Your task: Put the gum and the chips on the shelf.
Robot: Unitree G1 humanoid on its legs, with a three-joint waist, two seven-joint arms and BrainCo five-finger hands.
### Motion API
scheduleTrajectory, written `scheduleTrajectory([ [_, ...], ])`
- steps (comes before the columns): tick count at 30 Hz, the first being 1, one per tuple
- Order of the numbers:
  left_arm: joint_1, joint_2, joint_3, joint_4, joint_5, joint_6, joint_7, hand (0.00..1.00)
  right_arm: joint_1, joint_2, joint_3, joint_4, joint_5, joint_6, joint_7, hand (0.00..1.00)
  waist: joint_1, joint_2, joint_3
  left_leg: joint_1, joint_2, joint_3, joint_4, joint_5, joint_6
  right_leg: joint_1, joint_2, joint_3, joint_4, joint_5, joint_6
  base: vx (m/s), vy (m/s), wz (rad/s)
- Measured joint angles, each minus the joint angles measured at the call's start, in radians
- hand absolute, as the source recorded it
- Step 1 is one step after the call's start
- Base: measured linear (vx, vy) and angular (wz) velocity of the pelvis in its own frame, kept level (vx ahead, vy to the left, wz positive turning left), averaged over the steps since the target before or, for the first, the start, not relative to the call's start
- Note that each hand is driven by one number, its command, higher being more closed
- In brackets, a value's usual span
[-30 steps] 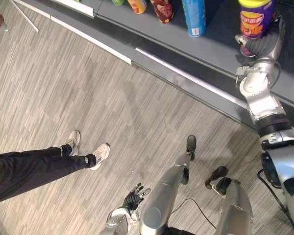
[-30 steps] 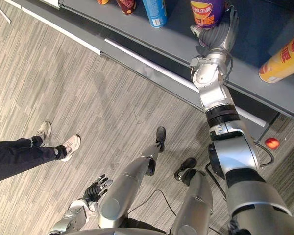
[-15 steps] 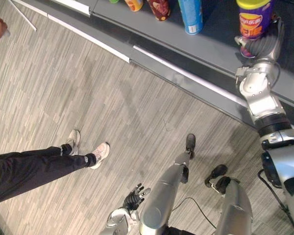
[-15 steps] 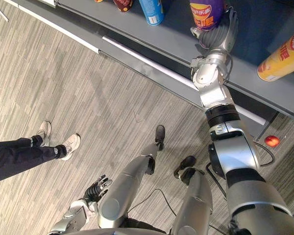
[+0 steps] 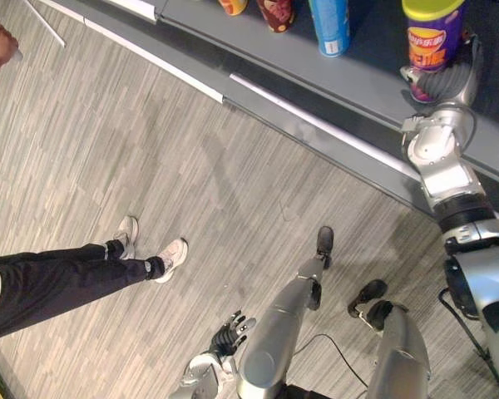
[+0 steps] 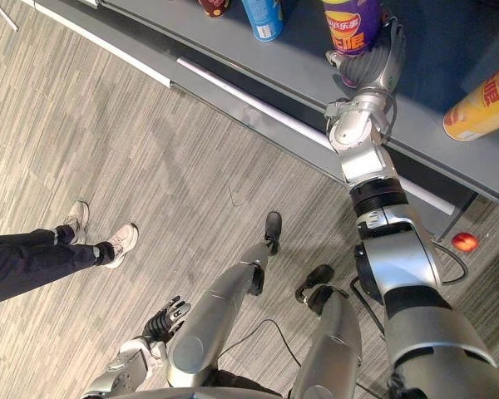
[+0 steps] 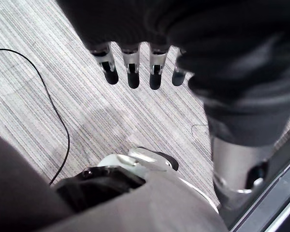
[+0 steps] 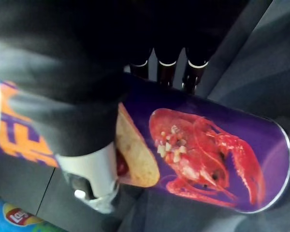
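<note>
At grey shelf [image 5: 366, 79], glossy purple chips tube [image 5: 433, 37]

The tall purple chips can [image 5: 432, 37] had a yellow lid and an orange-and-yellow label; its side bore a red lobster and a pale golden crisp on purple. The round blue can [image 5: 328, 25] was bright sky blue, the dark red can [image 5: 274, 12] maroon. The long yellow-orange can [image 6: 482, 108] carried red print. The flat grey shelf [image 5: 358, 83] was plain blue-grey, edged by a pale white strip [image 5: 316, 120]. The grey plank floor [image 5: 150, 150] was finely streaked. A small round red thing [image 6: 464, 242] was glossy. The person's dark trousers [image 5: 58, 283] looked near-black, the pale shoes [image 5: 170, 258] off-white.
</note>
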Motion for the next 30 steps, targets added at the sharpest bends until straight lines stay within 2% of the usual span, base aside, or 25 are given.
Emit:
scheduleTrajectory([
  [30, -0.001, 0.001, -0.004, 0.006, 0.000, 0.000, -0.008, 0.00, 0.015, 0.005, 0.005, 0.037, -0.035, -0.037, 0.006, 0.00, -0.003, 0.000, 0.000, 0.042, 0.032, 0.002, 0.015, -0.016, -0.009, 0.058, 0.041, 0.007, -0.046, 0.006, -0.005, 0.01, -0.029, -0.02],
])
